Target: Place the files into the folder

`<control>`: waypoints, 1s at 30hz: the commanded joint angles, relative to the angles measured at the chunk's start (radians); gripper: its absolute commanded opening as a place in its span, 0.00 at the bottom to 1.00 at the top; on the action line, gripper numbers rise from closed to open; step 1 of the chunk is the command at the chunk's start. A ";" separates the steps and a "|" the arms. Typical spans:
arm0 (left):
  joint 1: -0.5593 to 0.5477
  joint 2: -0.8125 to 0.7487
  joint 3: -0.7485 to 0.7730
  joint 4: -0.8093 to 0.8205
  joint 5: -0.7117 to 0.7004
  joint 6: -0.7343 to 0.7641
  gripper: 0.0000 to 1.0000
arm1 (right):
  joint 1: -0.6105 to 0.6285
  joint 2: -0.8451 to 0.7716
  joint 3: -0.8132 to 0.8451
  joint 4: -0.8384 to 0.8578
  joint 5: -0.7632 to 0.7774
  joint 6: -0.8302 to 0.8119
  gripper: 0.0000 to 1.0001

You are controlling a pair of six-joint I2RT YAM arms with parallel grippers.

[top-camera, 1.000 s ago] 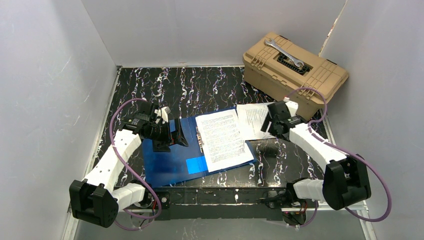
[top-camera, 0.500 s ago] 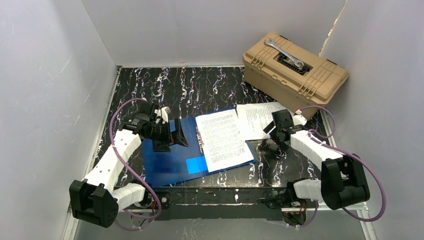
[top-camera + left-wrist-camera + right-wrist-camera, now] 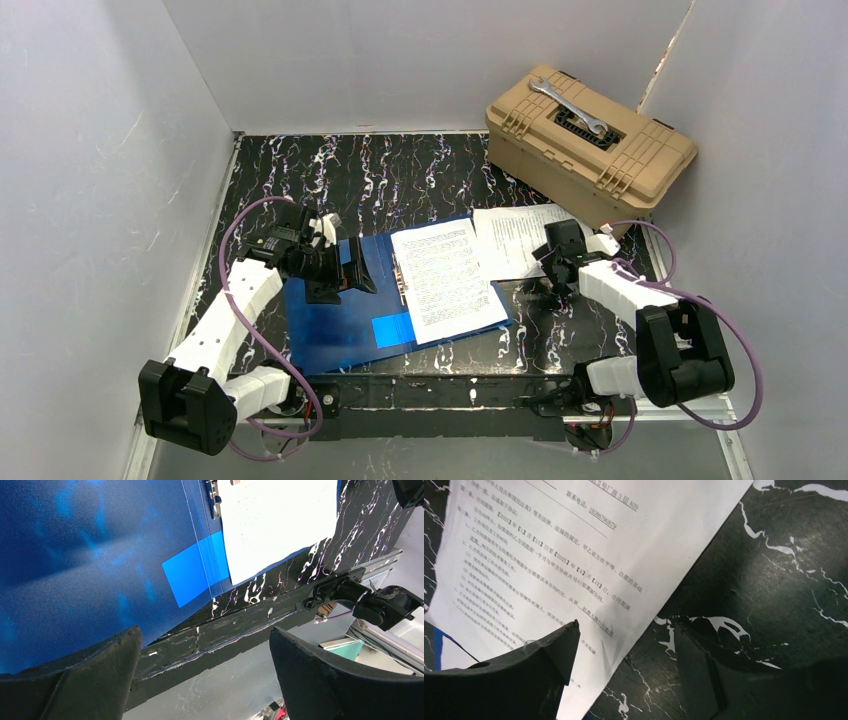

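The blue folder (image 3: 335, 325) lies open on the table, with a lighter blue patch (image 3: 392, 328) near its spine. One printed white sheet (image 3: 445, 280) lies on its right half. A second printed sheet (image 3: 510, 240) lies loose on the table to its right. My left gripper (image 3: 352, 268) is open and empty above the folder's left cover (image 3: 75, 555). My right gripper (image 3: 624, 645) is open and low at the loose sheet's near edge (image 3: 549, 555). One finger is over the paper, the other over the bare table.
A tan toolbox (image 3: 590, 145) with a wrench (image 3: 570, 105) on its lid stands at the back right, just behind the loose sheet. White walls close in the left, back and right sides. The table's near edge rail (image 3: 260, 615) runs below the folder.
My right gripper has pulled back from over the loose sheet towards the near side and dropped low at the sheet's near edge. The left arm, folder and sheets have not moved.
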 commanded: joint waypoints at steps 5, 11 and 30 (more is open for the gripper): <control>0.004 -0.009 0.027 -0.043 -0.001 0.020 0.98 | -0.044 0.089 -0.018 0.073 0.037 0.052 0.69; 0.004 -0.009 0.029 -0.049 -0.008 0.024 0.98 | -0.080 0.126 -0.013 0.099 0.032 0.045 0.56; 0.004 -0.006 0.040 -0.061 -0.016 0.026 0.98 | -0.211 0.165 -0.017 0.177 -0.059 -0.049 0.01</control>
